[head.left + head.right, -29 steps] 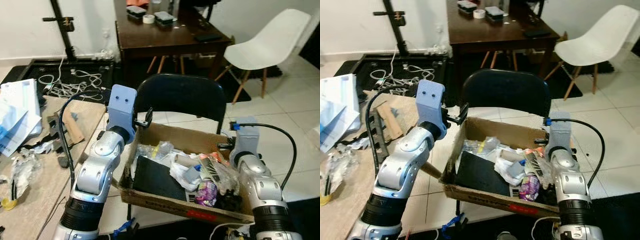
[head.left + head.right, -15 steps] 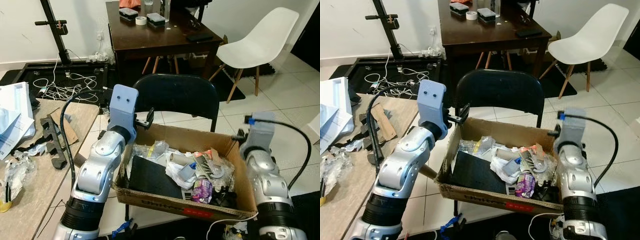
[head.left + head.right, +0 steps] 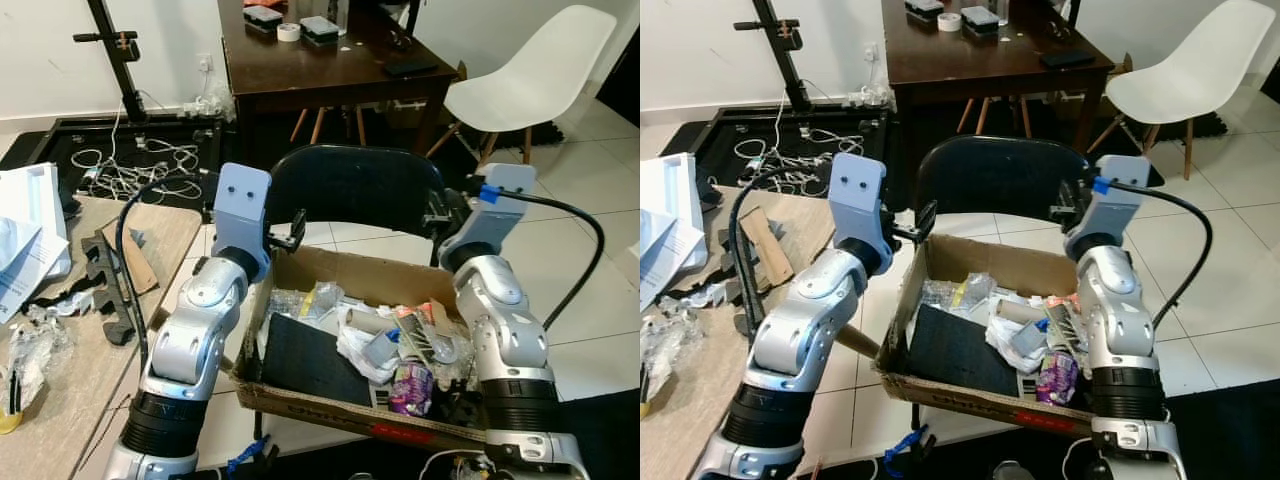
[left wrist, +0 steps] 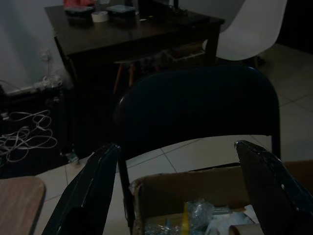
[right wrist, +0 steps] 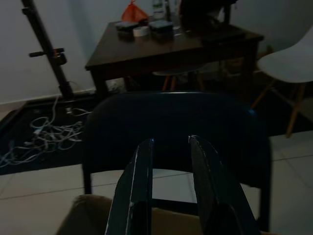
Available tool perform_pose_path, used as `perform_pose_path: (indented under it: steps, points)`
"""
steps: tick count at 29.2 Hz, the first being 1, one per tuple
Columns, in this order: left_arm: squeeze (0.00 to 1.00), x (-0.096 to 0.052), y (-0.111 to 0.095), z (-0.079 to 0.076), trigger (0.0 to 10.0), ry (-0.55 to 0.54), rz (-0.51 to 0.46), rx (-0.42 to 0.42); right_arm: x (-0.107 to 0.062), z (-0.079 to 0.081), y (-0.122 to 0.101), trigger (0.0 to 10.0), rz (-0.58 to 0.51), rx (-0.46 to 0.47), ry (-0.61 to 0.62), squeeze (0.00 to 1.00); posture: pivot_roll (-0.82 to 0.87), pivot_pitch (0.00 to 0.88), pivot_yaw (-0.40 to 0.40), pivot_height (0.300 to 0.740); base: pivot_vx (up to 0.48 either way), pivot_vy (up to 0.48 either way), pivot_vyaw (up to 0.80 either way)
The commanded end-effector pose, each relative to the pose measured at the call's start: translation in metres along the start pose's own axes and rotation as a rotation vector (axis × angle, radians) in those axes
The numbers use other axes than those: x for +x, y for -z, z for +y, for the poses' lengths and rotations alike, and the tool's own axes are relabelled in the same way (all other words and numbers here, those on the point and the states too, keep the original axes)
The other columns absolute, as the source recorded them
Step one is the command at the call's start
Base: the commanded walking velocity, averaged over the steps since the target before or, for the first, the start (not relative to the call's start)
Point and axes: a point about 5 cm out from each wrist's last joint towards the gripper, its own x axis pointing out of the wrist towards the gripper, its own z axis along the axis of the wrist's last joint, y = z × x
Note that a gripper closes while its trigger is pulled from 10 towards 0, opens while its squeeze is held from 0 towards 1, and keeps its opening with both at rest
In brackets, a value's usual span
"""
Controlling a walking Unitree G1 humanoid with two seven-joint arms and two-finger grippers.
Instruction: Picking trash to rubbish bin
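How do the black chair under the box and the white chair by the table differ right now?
The black chair stands right under the cardboard box of trash, its dark backrest facing the robot. The white chair stands farther off beside the dark table, with a moulded white shell on splayed wooden legs. Nobody sits on either.

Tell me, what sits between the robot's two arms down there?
A cardboard box full of trash, resting on a black chair, seen in the eye views.

Matt brown cardboard box (image 3: 330,412)
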Motion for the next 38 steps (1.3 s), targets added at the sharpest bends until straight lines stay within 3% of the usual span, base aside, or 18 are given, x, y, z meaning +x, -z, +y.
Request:
perform_pose_path:
  steps: [1, 38]
  points:
    - [0.00, -0.001, 0.000, 0.000, 10.0, 0.002, 0.005, -0.011, -0.001, 0.003, -0.003, 10.0, -0.005, 0.010, -0.015, 0.00, 0.01, 0.156, 0.021, 0.740, -0.326, 0.000, 0.00]
    - [0.00, -0.003, 0.000, -0.004, 10.0, 0.027, 0.009, -0.023, -0.005, 0.014, -0.004, 10.0, 0.031, 0.021, -0.054, 0.00, 0.01, 0.166, 0.024, 0.740, -0.346, 0.000, 0.00]
